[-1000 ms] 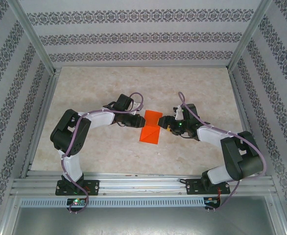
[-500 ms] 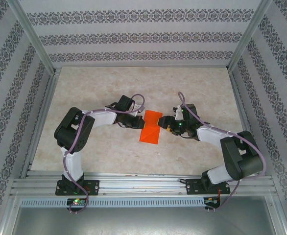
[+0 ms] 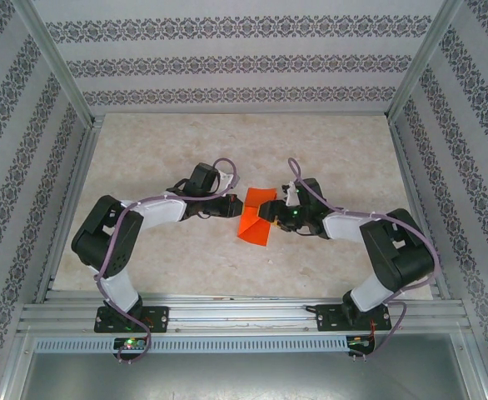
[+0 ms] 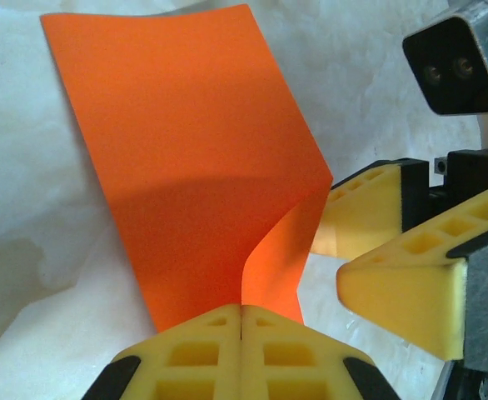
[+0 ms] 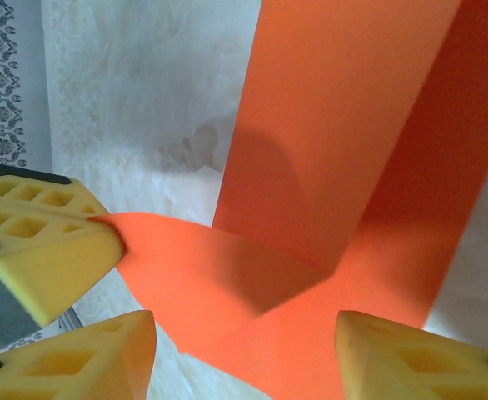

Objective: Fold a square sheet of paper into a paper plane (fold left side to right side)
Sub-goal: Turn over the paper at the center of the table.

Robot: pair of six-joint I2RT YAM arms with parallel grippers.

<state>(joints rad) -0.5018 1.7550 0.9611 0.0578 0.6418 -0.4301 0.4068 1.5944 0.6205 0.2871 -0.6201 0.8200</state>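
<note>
Left hand [image 4: 241,325] fully closed, pinching lifted edge of square sheet of paper [image 4: 186,167], mid-surface [image 3: 161,150]. Right hand [image 5: 244,342] parted, straddling sheet, gripping nothing. Risk: thin sheet slips from pinch or drags, fold lands skewed. Right hand clamping could crumple flap.

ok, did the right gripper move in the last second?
Yes. Against its own bolted base in the top view, the right gripper has shifted left, further over the orange paper sheet.
</note>
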